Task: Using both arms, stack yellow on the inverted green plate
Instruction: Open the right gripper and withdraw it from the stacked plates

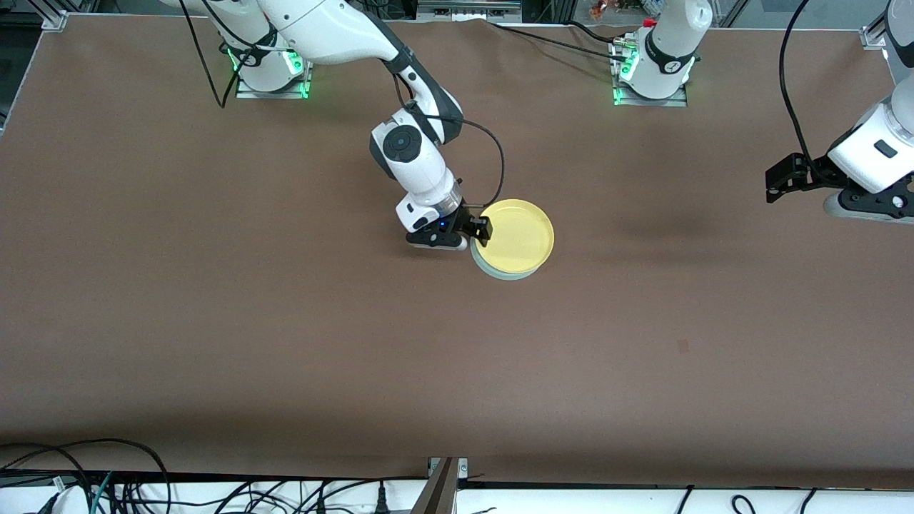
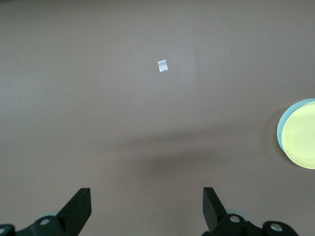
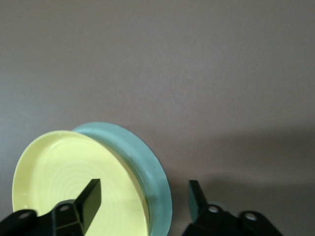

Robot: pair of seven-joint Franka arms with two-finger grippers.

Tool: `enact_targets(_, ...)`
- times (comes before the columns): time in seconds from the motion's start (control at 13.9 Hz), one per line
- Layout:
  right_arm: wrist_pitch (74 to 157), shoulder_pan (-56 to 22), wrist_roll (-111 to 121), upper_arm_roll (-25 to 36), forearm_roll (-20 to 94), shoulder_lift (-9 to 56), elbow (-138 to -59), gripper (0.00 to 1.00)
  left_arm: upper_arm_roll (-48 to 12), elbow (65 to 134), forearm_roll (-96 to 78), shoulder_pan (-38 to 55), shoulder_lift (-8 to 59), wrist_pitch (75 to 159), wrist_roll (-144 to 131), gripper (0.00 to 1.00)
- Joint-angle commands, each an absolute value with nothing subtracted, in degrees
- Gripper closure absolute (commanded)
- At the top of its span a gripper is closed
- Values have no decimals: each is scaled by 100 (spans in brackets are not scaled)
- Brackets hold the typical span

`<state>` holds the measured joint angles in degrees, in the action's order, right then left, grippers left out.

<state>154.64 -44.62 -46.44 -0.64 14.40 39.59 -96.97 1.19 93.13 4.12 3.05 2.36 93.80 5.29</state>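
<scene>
Brown cloth covers the whole table (image 1: 285,343). Two round plates sit near its middle, a bit closer to the edge where the arms stand. One yellow plate (image 1: 518,236) rests on one green plate (image 1: 500,273); nothing lies in it. Both look smooth and shallow. The right gripper (image 1: 477,232) is spread wide across their rims. The left gripper (image 2: 147,209) waits, fingers apart, over the left arm's end.

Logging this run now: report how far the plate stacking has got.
Done: the round bright yellow plastic plate lies rim-up on the pale mint-green plate, slightly off-centre. In hand: the right gripper is open astride both plates' rims at the edge toward the right arm's end. Left: withdrawing it. The left gripper waits open over the brown table.
</scene>
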Motion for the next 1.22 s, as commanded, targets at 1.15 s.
enact_targets(1.15, 9397, -2456, -1556, 1497, 872, 317, -9237, 0, -70, 9220, 325, 316, 228, 9237, 589, 0)
